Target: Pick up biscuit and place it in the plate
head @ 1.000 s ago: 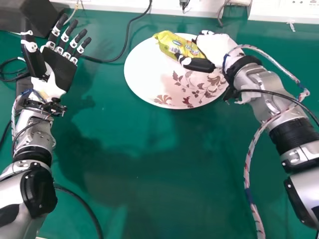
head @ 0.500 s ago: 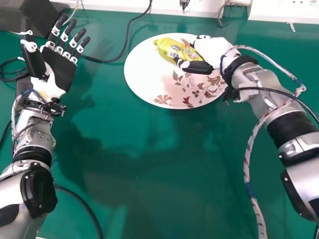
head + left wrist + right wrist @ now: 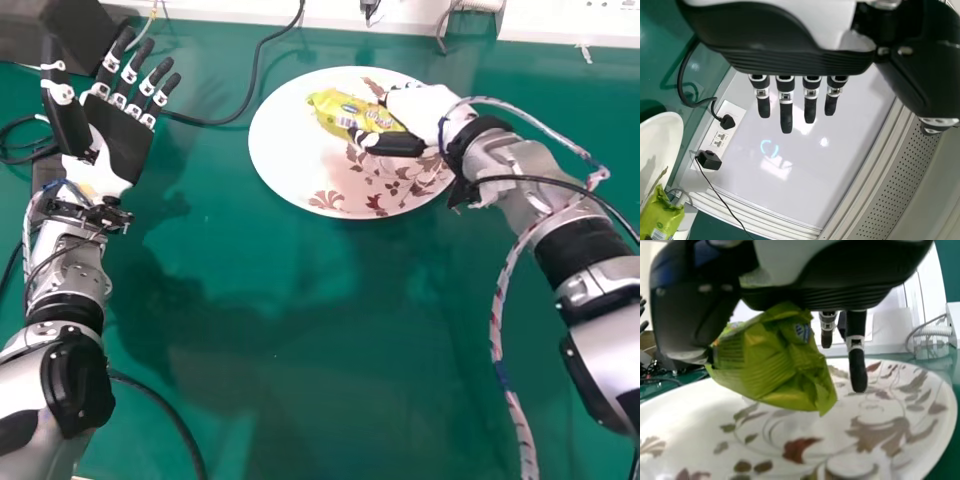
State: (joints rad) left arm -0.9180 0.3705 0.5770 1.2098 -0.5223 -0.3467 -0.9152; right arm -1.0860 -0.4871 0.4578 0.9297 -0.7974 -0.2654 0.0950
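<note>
The right hand (image 3: pixel 424 104), grasping the biscuit packet (image 3: pixel 343 111), has lowered it over the floral plate (image 3: pixel 288 148) — release looks next. The left hand (image 3: pixel 122 147) idles, fingers straight.

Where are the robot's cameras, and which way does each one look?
Head view: on the head, looking forward and down at the green table and the plate; both arms show, with the left robot hand and right robot hand.
Left wrist view: at the left wrist, looking past the left robot hand's fingers towards the wall sockets.
Right wrist view: at the right wrist, looking low across the plate, past the right robot hand.
Head and right wrist views share the plate, right robot hand and biscuit packet.
</note>
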